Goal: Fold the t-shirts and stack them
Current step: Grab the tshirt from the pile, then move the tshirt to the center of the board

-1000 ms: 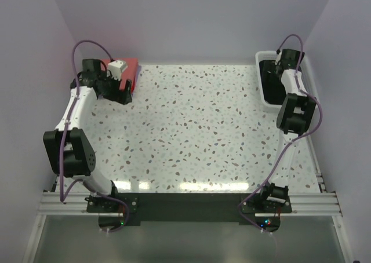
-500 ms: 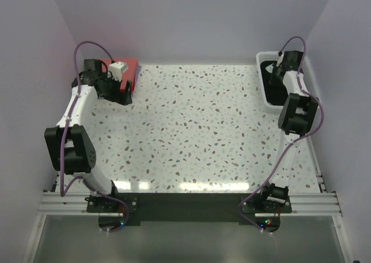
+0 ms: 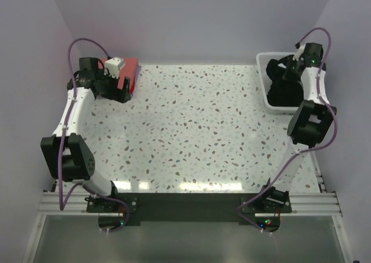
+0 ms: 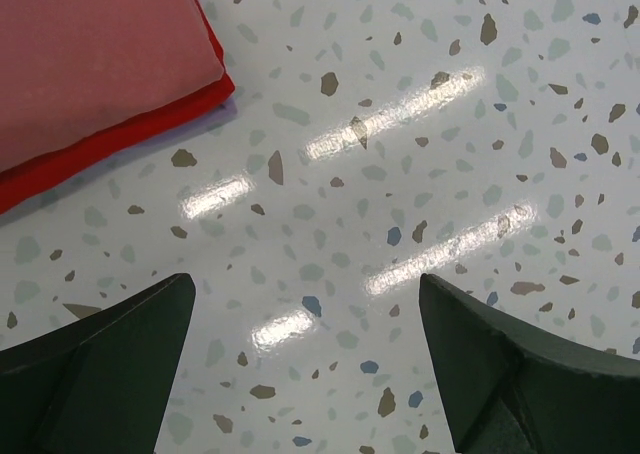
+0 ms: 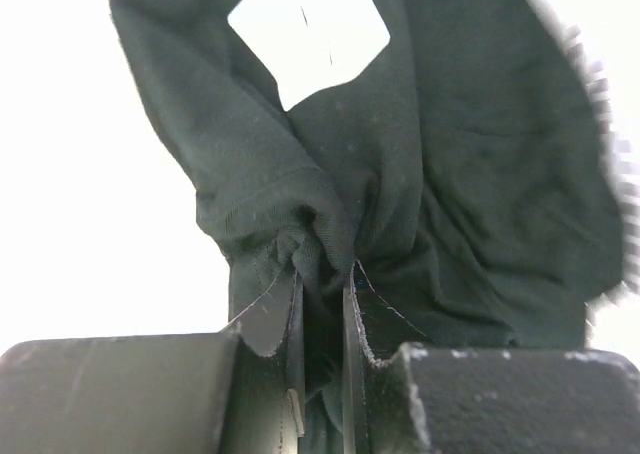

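A folded stack of coral-red t-shirts [image 3: 131, 70] lies at the table's far left corner; its corner [image 4: 90, 54] also fills the upper left of the left wrist view. My left gripper [image 3: 122, 92] [image 4: 305, 286] hovers open over bare table just beside that stack, with nothing between its fingers. A black t-shirt [image 3: 283, 88] [image 5: 450, 174] hangs partly lifted, with much of it still inside the white basket [image 3: 262, 60] at the far right. My right gripper [image 3: 290, 72] [image 5: 322, 274] is shut on a fold of it, with cloth pinched between the pads.
The speckled table [image 3: 197, 130] stretches between the two arms. Purple walls close in at the back and on both sides. The basket sits against the right wall, and the right arm's upper links [image 3: 310, 121] stand in front of it.
My right gripper shut on the black t-shirt inside the basket and has risen, pulling the cloth partly up out of it. The left arm shifted only slightly by the red stack.
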